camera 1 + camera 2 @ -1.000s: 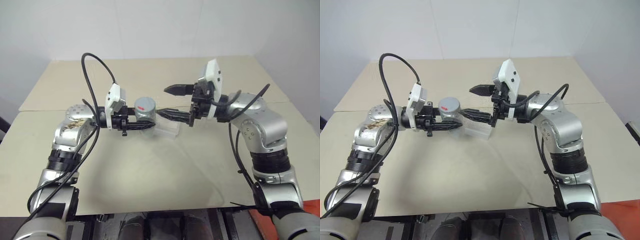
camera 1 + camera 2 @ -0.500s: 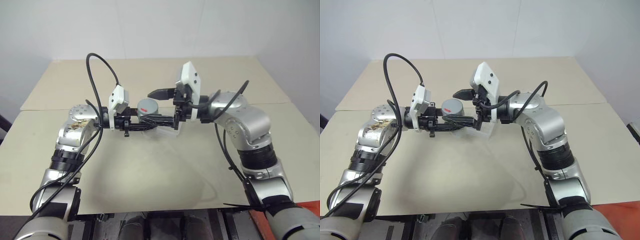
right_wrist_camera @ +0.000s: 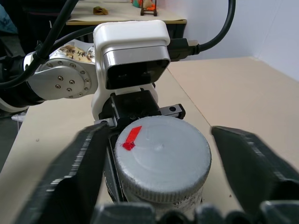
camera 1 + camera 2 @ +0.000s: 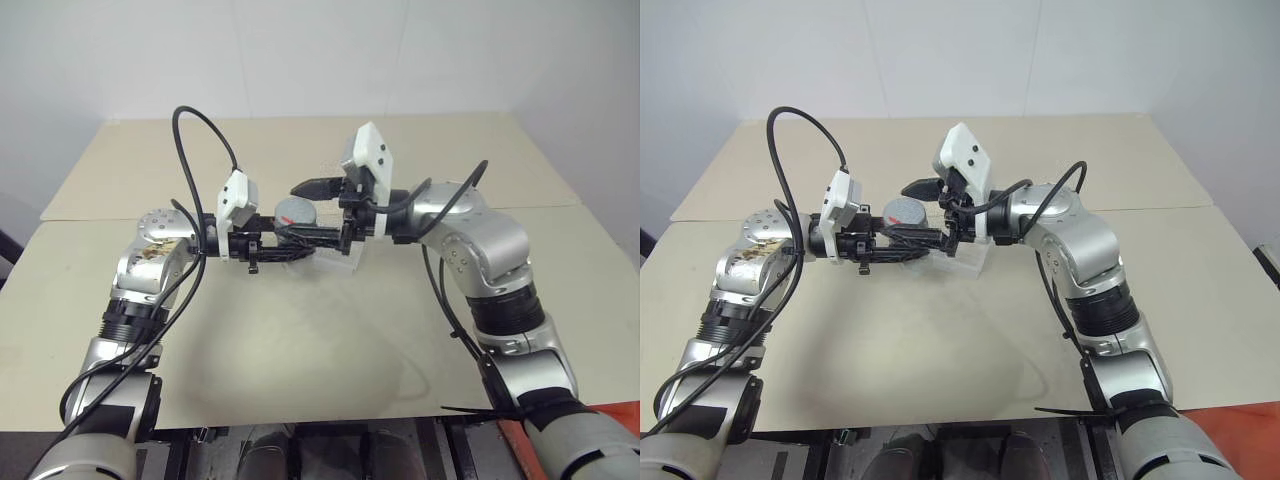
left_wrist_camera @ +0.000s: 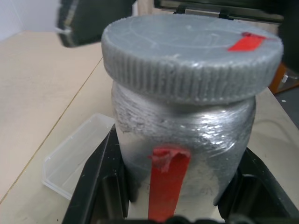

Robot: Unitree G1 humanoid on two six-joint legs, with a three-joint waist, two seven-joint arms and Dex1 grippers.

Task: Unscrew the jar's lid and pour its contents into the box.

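My left gripper (image 4: 293,243) is shut on the jar (image 5: 182,130), a whitish-grey cylinder with a red stripe, and holds it upright above the table. The grey ribbed lid (image 5: 191,51) with a red mark sits on the jar. My right gripper (image 4: 311,211) comes in level from the right, open. Its two black fingers (image 3: 84,158) stand on either side of the lid (image 3: 161,156), close to its rim. The clear box (image 4: 338,258) lies on the table below and to the right of the jar, and it also shows in the left wrist view (image 5: 74,158). The jar's wall hides the contents.
The beige table (image 4: 300,340) stretches wide in front of and behind both arms. Black cables (image 4: 195,150) loop up from both wrists.
My right gripper has moved left toward the jar, and its fingers now straddle the lid. My left gripper has kept the jar still.
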